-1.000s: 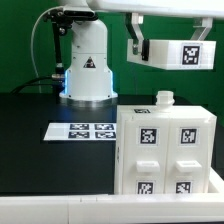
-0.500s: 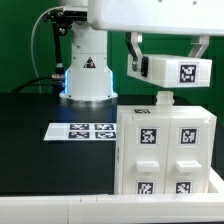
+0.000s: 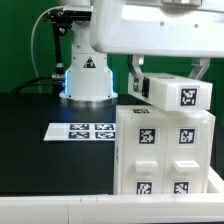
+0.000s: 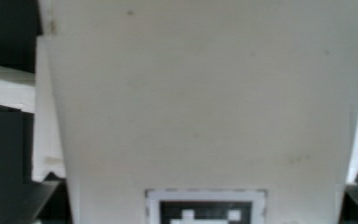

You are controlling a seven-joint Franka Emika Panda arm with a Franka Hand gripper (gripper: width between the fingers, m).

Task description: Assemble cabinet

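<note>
The white cabinet body point(image 3: 165, 150) stands at the exterior view's right front, its face showing several black-and-white tags. My gripper point(image 3: 170, 78) is shut on a white cabinet panel point(image 3: 178, 93) with a tag on its end, held flat just above the cabinet's top. One finger point(image 3: 137, 72) shows at the panel's left side in the exterior view, the other at the right side. In the wrist view the panel point(image 4: 202, 110) fills the picture, a tag point(image 4: 208, 207) at its edge, dark fingertips point(image 4: 39, 200) at its sides.
The marker board point(image 3: 82, 131) lies flat on the black table to the exterior view's left of the cabinet. The white robot pedestal point(image 3: 87, 68) with a triangle sticker stands behind it. A green wall is at the back.
My gripper has come down with the panel, from high above the cabinet to just over its top, hiding the small peg on top.
</note>
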